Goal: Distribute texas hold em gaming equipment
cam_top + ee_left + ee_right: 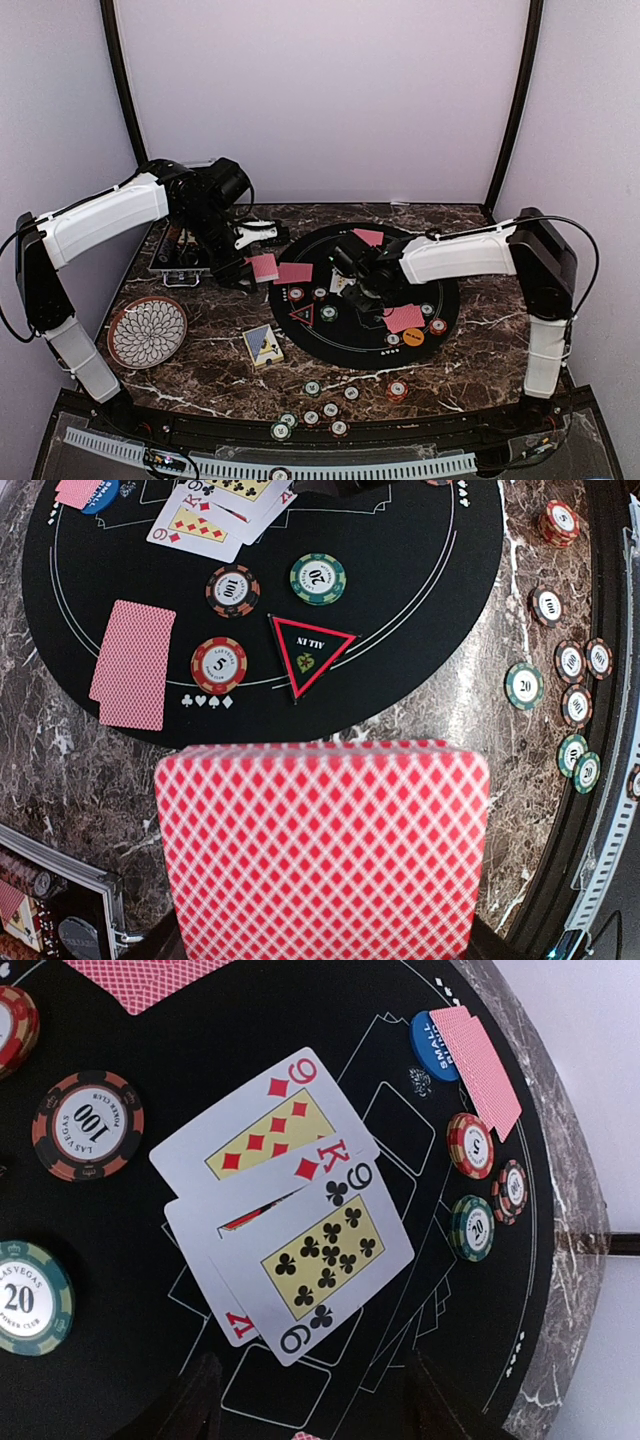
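Overhead blurs what our right wrist reads: three face-up cards [290, 1235] under the parted right gripper [315, 1405]; left gripper [256, 262] clamps red-backed deck [322, 850].

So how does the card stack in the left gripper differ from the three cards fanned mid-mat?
The card stack shows only red backs; the three fanned cards lie face up: nine of diamonds, a king, nine of clubs. The stack is squared and gripped by the left gripper; the fanned cards overlap loosely on the black mat. Both are playing cards with rounded corners.
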`<state>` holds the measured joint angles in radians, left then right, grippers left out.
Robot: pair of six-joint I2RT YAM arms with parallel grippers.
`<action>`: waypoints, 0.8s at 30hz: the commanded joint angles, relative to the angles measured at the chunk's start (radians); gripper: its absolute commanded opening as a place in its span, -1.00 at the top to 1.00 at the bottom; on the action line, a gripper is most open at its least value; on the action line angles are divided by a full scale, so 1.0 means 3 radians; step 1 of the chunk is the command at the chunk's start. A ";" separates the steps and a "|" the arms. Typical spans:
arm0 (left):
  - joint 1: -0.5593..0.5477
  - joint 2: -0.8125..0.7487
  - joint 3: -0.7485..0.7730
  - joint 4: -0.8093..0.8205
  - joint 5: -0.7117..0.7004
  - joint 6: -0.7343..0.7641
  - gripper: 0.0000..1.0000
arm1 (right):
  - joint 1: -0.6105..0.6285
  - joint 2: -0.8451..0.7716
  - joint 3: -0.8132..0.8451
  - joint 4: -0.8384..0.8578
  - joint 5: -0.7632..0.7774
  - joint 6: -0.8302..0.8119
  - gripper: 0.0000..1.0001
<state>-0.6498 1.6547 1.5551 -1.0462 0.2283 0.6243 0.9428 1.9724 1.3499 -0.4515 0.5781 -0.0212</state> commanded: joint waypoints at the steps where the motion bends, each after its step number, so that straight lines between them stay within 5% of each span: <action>1: 0.0013 -0.0133 0.0059 -0.0041 0.0091 0.0000 1.00 | -0.0230 -0.0288 0.0015 -0.0010 -0.0485 0.0537 -0.30; 10: 0.0013 -0.0140 0.0037 0.0007 0.0036 0.0005 1.00 | -0.0715 -0.0595 0.0248 0.0154 -0.2321 0.1727 -0.43; 16: 0.0015 -0.0133 0.0018 0.0057 0.0032 -0.0004 1.00 | -0.0747 -0.0498 0.0104 0.0736 -0.3358 0.2434 -0.48; 24: 0.0016 -0.0126 -0.0006 0.0098 0.0044 -0.0007 1.00 | -0.0613 -0.0334 -0.0060 0.1744 -0.4073 0.3185 -0.57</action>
<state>-0.6498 1.6547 1.5551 -1.0298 0.2272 0.6239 0.7269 1.8320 1.3373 -0.1368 -0.4816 0.7864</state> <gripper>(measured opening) 0.677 0.773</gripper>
